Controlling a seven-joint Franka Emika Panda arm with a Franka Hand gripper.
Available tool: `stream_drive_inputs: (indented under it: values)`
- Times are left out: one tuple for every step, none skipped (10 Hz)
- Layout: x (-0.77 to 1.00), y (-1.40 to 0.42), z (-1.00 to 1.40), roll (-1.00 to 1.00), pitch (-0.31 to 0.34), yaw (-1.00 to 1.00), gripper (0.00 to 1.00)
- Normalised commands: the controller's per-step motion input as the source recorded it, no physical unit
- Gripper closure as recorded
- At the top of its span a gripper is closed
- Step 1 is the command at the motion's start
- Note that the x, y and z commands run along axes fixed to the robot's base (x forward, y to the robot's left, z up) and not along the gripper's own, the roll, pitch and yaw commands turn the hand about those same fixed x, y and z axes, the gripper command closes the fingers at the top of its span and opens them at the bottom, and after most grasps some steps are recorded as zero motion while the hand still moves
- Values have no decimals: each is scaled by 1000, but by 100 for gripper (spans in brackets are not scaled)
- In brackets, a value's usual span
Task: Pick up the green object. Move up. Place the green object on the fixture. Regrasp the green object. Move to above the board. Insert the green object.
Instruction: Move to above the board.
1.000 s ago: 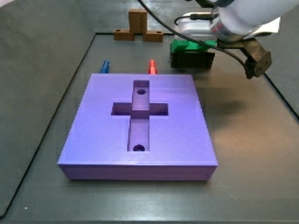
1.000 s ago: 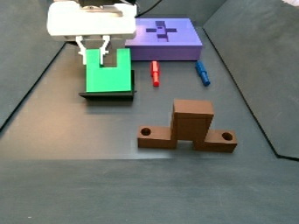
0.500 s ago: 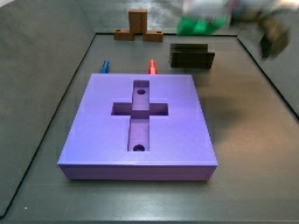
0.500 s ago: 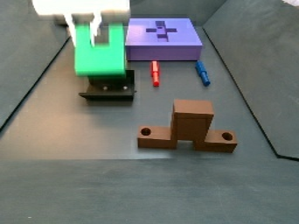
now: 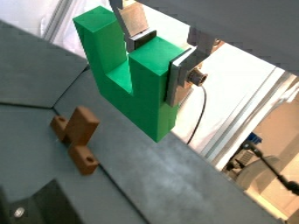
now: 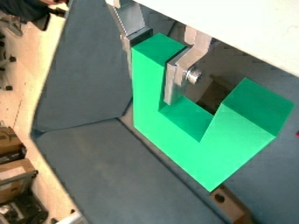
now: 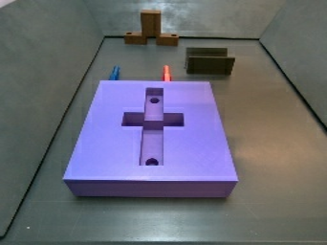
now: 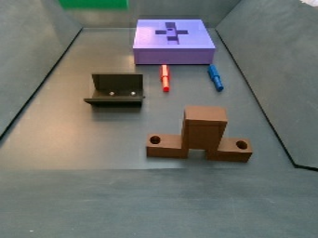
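My gripper (image 5: 162,57) is shut on one prong of the green object (image 5: 122,70), a bright green U-shaped block, and holds it high above the floor. Both wrist views show this grip (image 6: 155,57), with the green object (image 6: 198,131) hanging below the fingers. In a side view only a strip of the green object (image 8: 96,4) shows at the upper edge, and the gripper is out of frame. The fixture (image 8: 118,90) stands bare on the floor, also seen in a side view (image 7: 211,62). The purple board (image 7: 153,134) with its cross recess lies flat and shows in both side views (image 8: 174,42).
A brown wooden piece shaped like an upside-down T stands on the floor, and it also shows in a side view (image 7: 151,31) and far below in a wrist view (image 5: 76,136). A red peg (image 8: 165,79) and a blue peg (image 8: 215,76) lie beside the board.
The gripper has risen with the green object off the fixture, leaving one side view entirely and almost leaving the other. The fixture now stands bare.
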Motion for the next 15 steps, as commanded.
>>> stream_drive_inputs:
  values:
    - [19,-6,292,-6,64,-6,100]
    - [22,-5,191,-8,78,-2,100]
    - [-1183,-1400,246,-1000,64,-57,100]
    - [-1202,-1400,252,-1000,51,-54,100]
    - [-1292,-1400,257,-1000,22,-42,100]
    - [-1335,-1400,236,-1000,14,-32,100]
    - [-1326,-1400,251,-1000,16,-28,100]
    - [-1347,-1400,242,-1000,9,-24,100]
    - [-800,-793,125,-1000,7,-22,100]
    - [-362,-318,43,-1000,13,-22,100]
    - [-186,-164,29,-1000,20,-24,100]
    - [-128,-91,18,-1000,4,-26,100]
    - [-100,-29,1,-836,-14,-20,100]
    - [-84,1,7,-616,-28,-15,100]
    - [-62,4,-1,-368,-34,-11,100]
